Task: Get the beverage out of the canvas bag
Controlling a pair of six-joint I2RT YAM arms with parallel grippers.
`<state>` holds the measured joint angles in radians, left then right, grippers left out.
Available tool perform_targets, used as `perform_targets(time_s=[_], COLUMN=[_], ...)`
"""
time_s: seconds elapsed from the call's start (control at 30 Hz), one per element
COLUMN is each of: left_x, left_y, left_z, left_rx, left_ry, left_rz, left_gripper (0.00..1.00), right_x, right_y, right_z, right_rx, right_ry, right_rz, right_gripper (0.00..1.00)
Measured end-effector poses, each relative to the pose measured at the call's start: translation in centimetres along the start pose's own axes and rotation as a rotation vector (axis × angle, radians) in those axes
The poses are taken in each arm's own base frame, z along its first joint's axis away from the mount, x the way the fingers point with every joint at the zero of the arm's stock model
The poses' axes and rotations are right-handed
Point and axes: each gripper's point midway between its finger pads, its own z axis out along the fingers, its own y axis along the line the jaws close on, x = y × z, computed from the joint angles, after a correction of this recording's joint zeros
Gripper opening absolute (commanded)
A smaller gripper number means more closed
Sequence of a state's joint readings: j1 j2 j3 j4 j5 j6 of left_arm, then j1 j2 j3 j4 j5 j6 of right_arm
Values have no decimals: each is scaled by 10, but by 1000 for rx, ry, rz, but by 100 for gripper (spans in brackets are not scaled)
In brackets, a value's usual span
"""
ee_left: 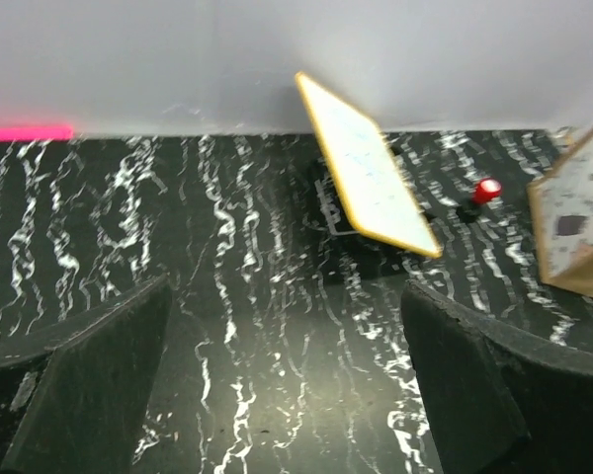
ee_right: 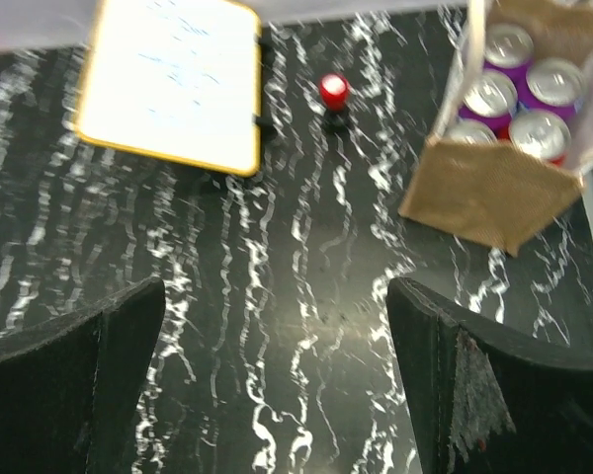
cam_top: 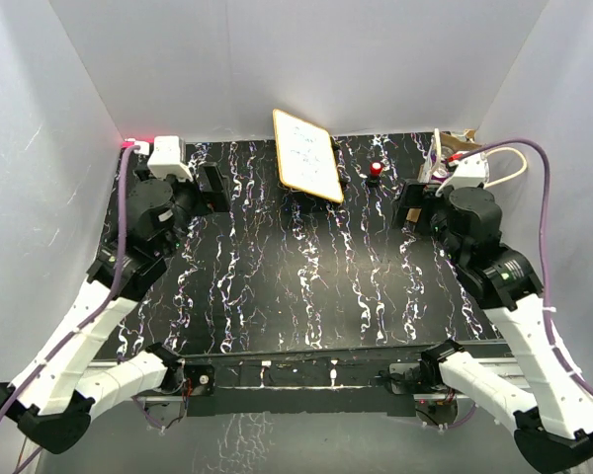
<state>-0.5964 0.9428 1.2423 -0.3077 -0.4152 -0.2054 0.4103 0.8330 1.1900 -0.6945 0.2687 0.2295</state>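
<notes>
I have the small tan-brown canvas bag (ee_right: 489, 193) with cream loop handles at 1 o'clock on the black, white-veined table (cam_top: 306, 286), its top open and at least 4 silver-topped purple cans (ee_right: 556, 81) packed inside. My right gripper (ee_right: 277, 380) hangs released and empty over the tabletop, with the bag at its 2 o'clock and well apart, and the left gripper (ee_left: 277, 385) is likewise spread wide on nothing near 10 o'clock. The wood-framed whiteboard (cam_top: 306, 155) leans at 12 o'clock, with a small red-topped object (cam_top: 376, 169) near its 3 o'clock side.
</notes>
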Motion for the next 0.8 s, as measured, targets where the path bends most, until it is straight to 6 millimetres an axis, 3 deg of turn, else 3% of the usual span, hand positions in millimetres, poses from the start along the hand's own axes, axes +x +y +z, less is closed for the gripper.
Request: perform_targets(time_s=[0.23, 0.43, 0.6, 0.8], left_x=[55, 84, 86, 78], left_y=[39, 68, 78, 76], left_z=[32, 46, 52, 57], left_rx=[-139, -211, -221, -188], left_ry=[44, 44, 11, -48], left_rz=[25, 31, 25, 33], left_gripper=[97, 97, 97, 97], right_x=[60, 100, 113, 118], right_y=[-45, -77, -93, -106], right_z=[29, 41, 56, 84], right_rx=[182, 304, 360, 400], right_ry=[134, 208, 235, 260], right_rz=[27, 64, 76, 61], right_gripper=[98, 98, 98, 98])
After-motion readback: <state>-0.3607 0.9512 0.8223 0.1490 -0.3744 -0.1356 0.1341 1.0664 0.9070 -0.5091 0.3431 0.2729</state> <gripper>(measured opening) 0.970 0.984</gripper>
